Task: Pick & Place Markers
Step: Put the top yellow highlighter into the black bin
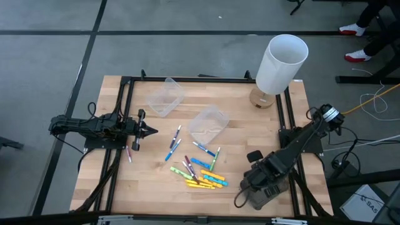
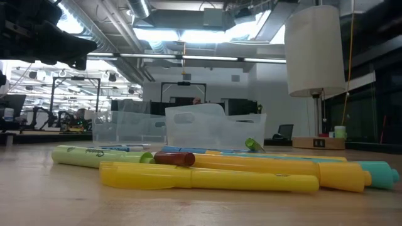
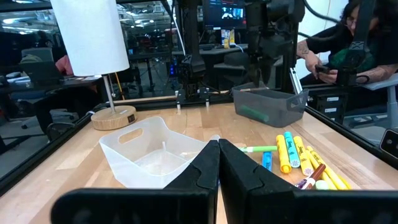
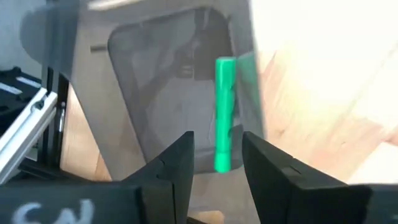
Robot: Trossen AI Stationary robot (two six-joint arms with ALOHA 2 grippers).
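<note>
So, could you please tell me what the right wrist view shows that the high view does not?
Only the right wrist view shows a green marker below the open right gripper, in a grey tub. Only the high view shows the left gripper, the loose markers, two clear tubs and a lamp. Both show the wooden table.

Grey floor (image 1: 187,50), white lamp (image 1: 281,62), ceiling lights (image 2: 182,34).
</note>
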